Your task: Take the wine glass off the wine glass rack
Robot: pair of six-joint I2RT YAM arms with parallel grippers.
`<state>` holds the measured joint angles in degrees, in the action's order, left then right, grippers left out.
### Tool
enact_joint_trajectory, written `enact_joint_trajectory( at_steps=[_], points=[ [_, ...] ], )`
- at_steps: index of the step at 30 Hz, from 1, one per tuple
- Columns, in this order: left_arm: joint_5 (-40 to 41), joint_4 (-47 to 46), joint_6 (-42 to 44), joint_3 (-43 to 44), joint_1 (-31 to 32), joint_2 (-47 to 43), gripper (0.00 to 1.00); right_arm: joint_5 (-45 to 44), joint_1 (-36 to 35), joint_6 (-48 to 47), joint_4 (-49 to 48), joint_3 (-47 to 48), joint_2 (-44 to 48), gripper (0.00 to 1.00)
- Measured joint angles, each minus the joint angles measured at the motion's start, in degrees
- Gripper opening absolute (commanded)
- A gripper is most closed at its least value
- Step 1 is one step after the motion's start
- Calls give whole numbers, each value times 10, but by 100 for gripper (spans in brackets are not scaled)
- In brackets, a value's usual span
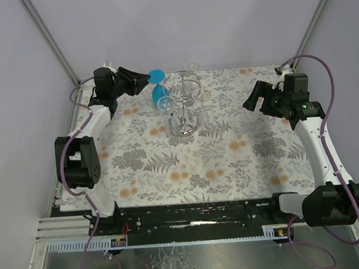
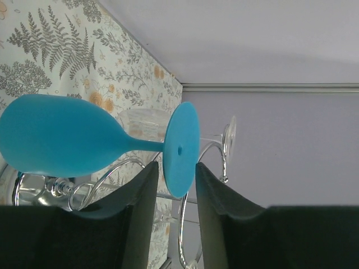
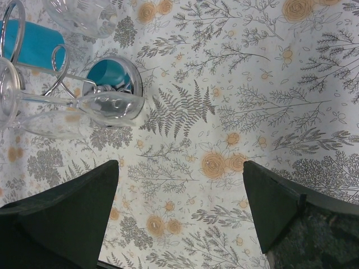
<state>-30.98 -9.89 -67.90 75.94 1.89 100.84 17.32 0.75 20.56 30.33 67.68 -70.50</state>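
Note:
The blue wine glass (image 1: pixel 157 88) hangs bowl-down at the back-left side of the chrome wine glass rack (image 1: pixel 182 105). My left gripper (image 1: pixel 146 80) reaches it from the left. In the left wrist view the blue glass (image 2: pixel 61 143) lies sideways, and its round foot (image 2: pixel 180 147) sits between my left gripper's (image 2: pixel 175 166) fingertips, which are drawn in close on both faces. Rack wire (image 2: pixel 106 175) loops under the stem. My right gripper (image 1: pixel 253 98) is wide open and empty right of the rack, above bare cloth (image 3: pixel 180 165). The blue glass (image 3: pixel 31 42) shows behind the rack base (image 3: pixel 115 75).
Clear wine glasses hang on the rack's other rings (image 1: pixel 204 94); one (image 3: pixel 106 106) lies across the right wrist view, and another's foot (image 2: pixel 229 137) shows in the left wrist view. The floral cloth (image 1: pixel 231 161) covers the table. Grey walls close in the back and sides.

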Motion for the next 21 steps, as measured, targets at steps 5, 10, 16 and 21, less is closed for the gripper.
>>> enact_joint_trajectory(
  at_steps=[5,10,16,21],
  points=[
    [-1,-9,-5,4,0,6,28,2,0,-2,2,0,0,99],
    [-2,-11,-7,4,0,10,26,2,0,-2,2,0,0,99],
    [-7,-22,-10,4,0,18,15,2,0,-2,2,0,0,99],
    [-14,-38,-21,4,0,27,0,2,0,-2,2,0,0,99]
  ],
)
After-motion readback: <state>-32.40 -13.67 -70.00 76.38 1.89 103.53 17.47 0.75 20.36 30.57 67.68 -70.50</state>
